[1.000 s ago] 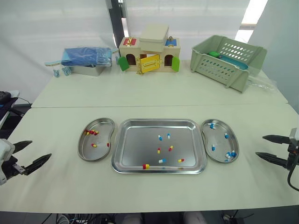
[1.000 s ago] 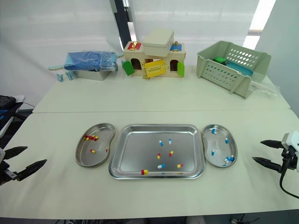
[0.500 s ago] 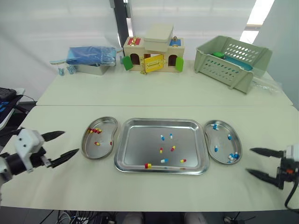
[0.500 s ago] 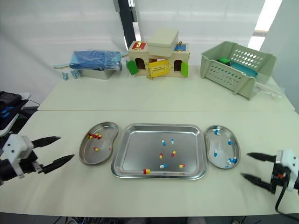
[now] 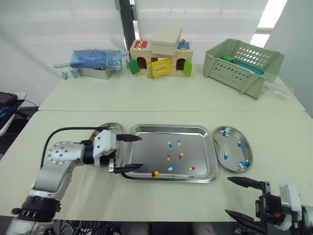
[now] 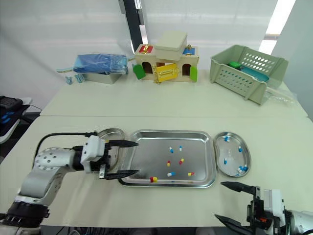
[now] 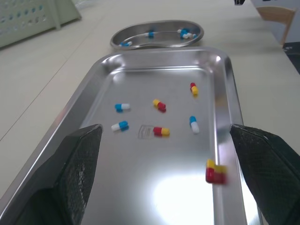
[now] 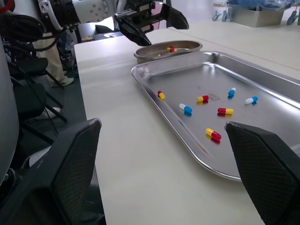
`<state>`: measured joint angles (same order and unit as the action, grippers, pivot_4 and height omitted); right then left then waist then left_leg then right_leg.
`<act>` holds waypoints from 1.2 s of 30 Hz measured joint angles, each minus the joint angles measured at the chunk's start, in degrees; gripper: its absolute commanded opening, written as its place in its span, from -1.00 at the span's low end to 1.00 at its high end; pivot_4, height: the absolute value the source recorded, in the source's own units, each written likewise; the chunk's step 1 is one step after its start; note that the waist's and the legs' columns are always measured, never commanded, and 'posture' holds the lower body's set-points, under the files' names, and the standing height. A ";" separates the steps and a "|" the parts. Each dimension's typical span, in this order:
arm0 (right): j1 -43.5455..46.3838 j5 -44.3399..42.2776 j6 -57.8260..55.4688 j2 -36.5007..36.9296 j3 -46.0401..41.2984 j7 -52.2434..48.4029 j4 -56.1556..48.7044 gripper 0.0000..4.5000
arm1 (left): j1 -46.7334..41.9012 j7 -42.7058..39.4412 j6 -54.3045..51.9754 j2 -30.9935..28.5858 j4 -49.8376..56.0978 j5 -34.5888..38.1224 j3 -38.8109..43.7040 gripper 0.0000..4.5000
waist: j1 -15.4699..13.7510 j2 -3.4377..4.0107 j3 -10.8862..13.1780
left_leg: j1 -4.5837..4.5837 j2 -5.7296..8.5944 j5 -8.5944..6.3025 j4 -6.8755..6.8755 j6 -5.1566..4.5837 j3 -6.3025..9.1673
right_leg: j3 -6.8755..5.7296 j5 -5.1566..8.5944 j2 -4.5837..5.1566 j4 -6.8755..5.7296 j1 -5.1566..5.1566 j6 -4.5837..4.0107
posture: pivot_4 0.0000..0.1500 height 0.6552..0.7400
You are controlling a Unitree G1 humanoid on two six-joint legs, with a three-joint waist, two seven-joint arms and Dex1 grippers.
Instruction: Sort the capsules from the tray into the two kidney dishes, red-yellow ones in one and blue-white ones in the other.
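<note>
No writing can be read — the faint stamp [image 7: 145, 132] on the tray [image 7: 140, 192] is illegible.

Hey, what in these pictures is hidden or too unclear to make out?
Left kidney dish: eye views, the left gripper covers most of it.
Basket contents: eye views, its wall hides most.
Nearest red-yellow capsule: left wrist view, blurred.

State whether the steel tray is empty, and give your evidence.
Not empty. The tray holds four red-yellow capsules and three blue-white capsules, lying loose on its floor.
</note>
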<state>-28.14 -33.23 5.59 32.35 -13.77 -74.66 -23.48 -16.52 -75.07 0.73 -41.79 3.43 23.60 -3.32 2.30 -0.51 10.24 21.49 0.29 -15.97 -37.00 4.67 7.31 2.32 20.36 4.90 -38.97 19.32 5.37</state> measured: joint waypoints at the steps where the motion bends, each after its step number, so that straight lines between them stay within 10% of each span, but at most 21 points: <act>1: 0.10 0.48 0.32 -0.07 0.54 0.19 -0.06 0.99 | -0.47 -0.38 0.32 0.37 -0.02 -0.60 -0.98 1.00 | 0.09 0.00 0.00 | -0.02 0.00 0.00 0.00 0.00 0.00 | 0.00 0.00 0.00 0.00 0.00 0.00 | 1.00 1.00; 31: 0.02 2.74 -0.48 2.08 5.00 9.84 -5.47 0.99 | -7.57 -2.33 -6.49 0.53 -4.99 -13.81 -10.49 1.00 | -0.12 -0.03 0.02 | -0.03 0.02 0.00 -0.01 0.00 0.07 | -0.03 0.00 -0.01 0.01 -0.04 0.00 | 1.00 1.00; 36: 0.02 2.75 -0.99 2.29 5.16 10.15 -5.58 1.00 | -8.45 -1.66 -4.47 0.77 -7.52 -16.49 -11.88 0.46 | -0.12 -0.03 0.02 | -0.02 0.02 0.00 -0.01 0.00 0.07 | -0.03 0.00 -0.01 0.01 -0.04 0.00 | 1.00 1.00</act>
<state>-28.13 -30.48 4.60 34.64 -8.61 -64.51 -29.06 -24.98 -76.73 -3.74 -41.02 -4.10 7.11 -15.19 2.18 -0.54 10.26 21.46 0.31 -15.97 -37.00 4.67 7.38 2.29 20.36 4.89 -38.96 19.28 5.37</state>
